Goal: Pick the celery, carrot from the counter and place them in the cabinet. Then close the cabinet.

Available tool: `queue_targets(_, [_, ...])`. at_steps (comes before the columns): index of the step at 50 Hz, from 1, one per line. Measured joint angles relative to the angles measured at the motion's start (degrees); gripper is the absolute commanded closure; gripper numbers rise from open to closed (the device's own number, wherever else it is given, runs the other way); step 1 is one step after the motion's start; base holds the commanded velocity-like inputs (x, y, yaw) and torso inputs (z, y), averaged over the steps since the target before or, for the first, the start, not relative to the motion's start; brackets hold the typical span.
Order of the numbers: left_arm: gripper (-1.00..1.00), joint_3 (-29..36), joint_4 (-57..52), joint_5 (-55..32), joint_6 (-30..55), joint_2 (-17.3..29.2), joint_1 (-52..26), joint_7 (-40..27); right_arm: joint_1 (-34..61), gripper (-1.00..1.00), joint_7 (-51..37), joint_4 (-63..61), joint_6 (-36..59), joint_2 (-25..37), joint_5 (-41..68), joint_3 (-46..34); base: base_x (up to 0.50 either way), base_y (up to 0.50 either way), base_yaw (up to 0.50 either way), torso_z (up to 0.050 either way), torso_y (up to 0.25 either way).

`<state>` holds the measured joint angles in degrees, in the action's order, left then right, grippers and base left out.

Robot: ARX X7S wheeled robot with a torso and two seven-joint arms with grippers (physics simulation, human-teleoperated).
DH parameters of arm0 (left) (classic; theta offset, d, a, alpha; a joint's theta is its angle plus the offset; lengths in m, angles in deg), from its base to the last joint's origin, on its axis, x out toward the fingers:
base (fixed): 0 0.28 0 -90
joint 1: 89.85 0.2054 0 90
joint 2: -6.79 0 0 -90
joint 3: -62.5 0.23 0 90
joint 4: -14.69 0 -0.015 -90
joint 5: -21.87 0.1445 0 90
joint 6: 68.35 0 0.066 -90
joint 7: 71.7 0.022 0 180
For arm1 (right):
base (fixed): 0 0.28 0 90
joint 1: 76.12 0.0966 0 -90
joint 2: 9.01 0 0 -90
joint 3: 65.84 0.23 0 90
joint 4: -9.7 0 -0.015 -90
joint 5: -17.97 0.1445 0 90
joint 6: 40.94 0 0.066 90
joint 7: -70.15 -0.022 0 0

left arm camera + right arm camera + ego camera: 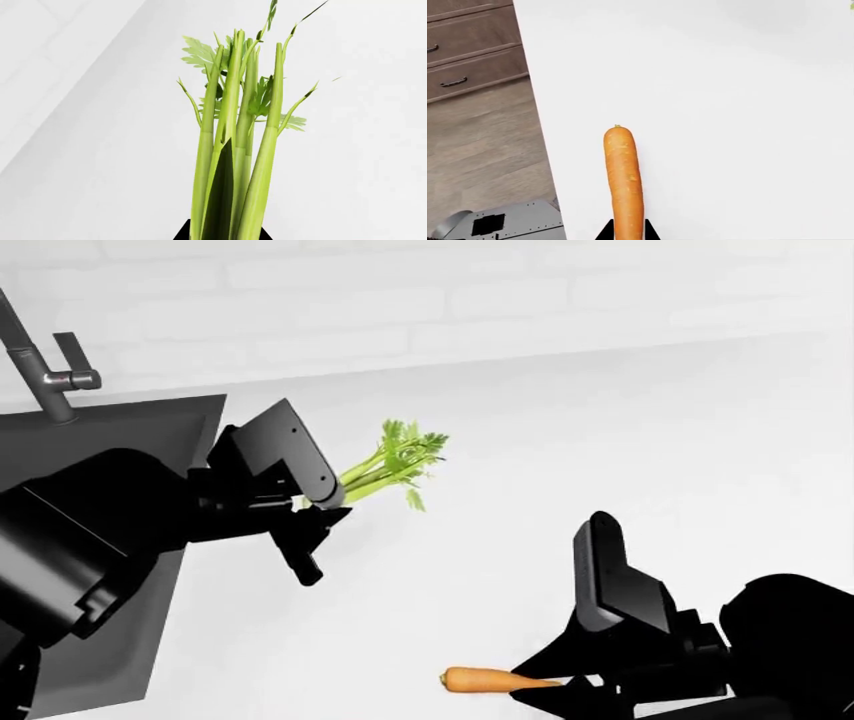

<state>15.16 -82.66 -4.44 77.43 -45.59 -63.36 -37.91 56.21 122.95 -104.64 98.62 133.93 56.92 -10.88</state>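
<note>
Farther back, beside the sink (80,540), the left pincer (310,508) is clamped on the celery (387,468), apparently clear above the white table (641,420). Farther right, the right pincer (567,680) grips the carrot (487,679) by its tapered end.

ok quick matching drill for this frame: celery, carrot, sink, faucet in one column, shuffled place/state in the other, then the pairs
Things:
1. celery
2. carrot
3. sink
4. faucet

Place or state:
A. dark grey basin set into the counter
B. held in the right gripper
C. upright at the basin's far edge
D. held in the left gripper

Pairs: 1-D, 2-B, 3-A, 4-C
</note>
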Motion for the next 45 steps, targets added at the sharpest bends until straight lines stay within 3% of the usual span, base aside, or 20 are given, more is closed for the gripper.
queue_targets(30, [1.0, -2.67, -5.01, -2.04, 2.04, 1.85, 2.12, -3.06, 1.24, 1.0, -7.44, -6.35, 3.2, 4.64, 0.57, 8.13, 0.0, 0.0, 0.0, 0.0, 0.0])
queue_targets(45, [1.0, -7.08, -10.08, -4.3, 3.91, 2.71, 4.74, -7.67, 8.0, 1.0, -19.58, -9.96, 11.55, 2.81, 4.09, 16.25, 0.0, 0.0, 0.0, 0.0, 0.0])
